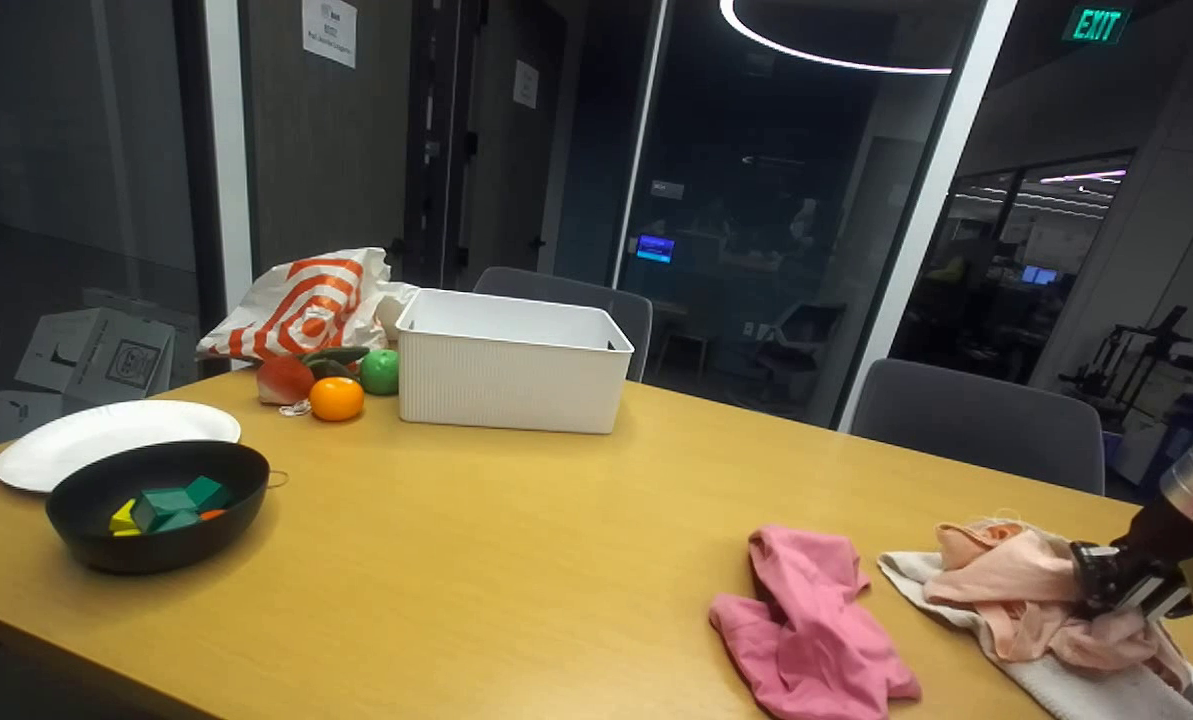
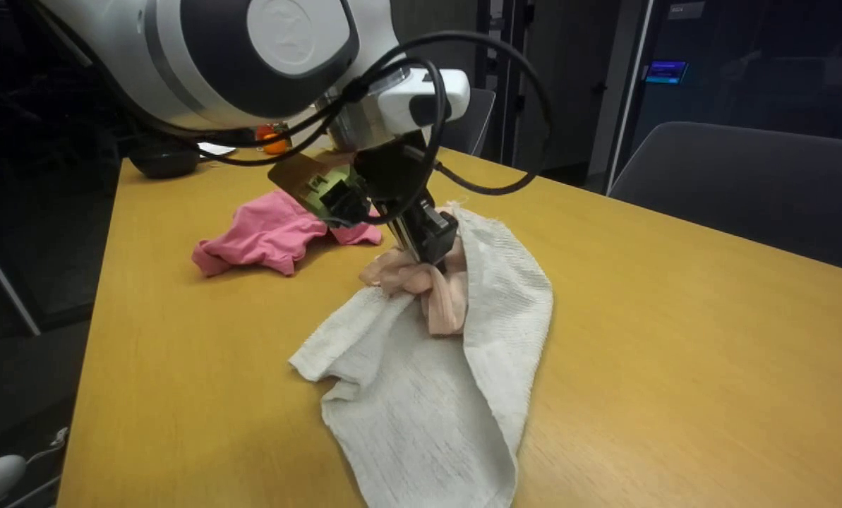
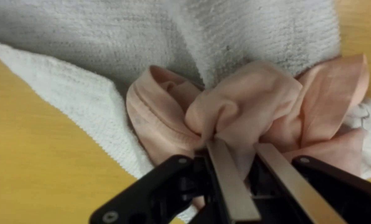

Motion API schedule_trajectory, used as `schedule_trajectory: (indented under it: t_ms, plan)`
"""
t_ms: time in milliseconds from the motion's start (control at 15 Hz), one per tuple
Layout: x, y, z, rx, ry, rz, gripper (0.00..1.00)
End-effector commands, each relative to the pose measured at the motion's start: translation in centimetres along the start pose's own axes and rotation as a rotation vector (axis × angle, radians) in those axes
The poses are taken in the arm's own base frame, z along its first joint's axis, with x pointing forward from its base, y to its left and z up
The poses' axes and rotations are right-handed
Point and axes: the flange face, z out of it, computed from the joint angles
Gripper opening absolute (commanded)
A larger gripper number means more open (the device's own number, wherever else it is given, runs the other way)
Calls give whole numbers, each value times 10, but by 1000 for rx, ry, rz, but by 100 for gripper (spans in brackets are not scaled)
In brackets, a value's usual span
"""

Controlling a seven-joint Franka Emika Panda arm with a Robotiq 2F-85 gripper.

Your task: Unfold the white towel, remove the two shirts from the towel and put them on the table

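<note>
The hand points down into the peach shirt, its fingers drawn together and clamped on a fold of the cloth, which shows between them in the wrist view. The rest of the peach shirt lies bunched around the fingertips, on top of the white towel. From beneath the hand, the white towel spreads over the table, open along its middle. One side of it is folded over, and the edge of that flap touches the peach shirt just beside the hand.

In both exterior views the pink shirt lies crumpled on the table near the hand, off the white towel, with a bare strip between them. Above the hand, in an exterior view, is the arm.

Well apart from the hand, a white bin stands on the table. On its side away from the hand are an orange and a green round item, with a bag printed in orange-red rings behind them. Also well apart from the hand, a black bowl holds green and yellow blocks, partly hiding a white plate.
</note>
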Motion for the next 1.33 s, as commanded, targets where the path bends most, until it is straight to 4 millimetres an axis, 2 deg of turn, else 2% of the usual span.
schedule_trajectory:
  t_ms: [0,267,600,667,800,1000,1267]
  plan:
    - [3,16,-40,5,100,22,13]
    - [8,31,-77,-10,217,39,14]
    - [8,48,-148,8,420,33,15]
    - [9,51,-157,13,426,42,15]
    - [7,49,-152,31,303,-6,14]
    - [-8,41,-139,119,127,-106,14]
    - [-16,43,-132,296,-11,-212,13]
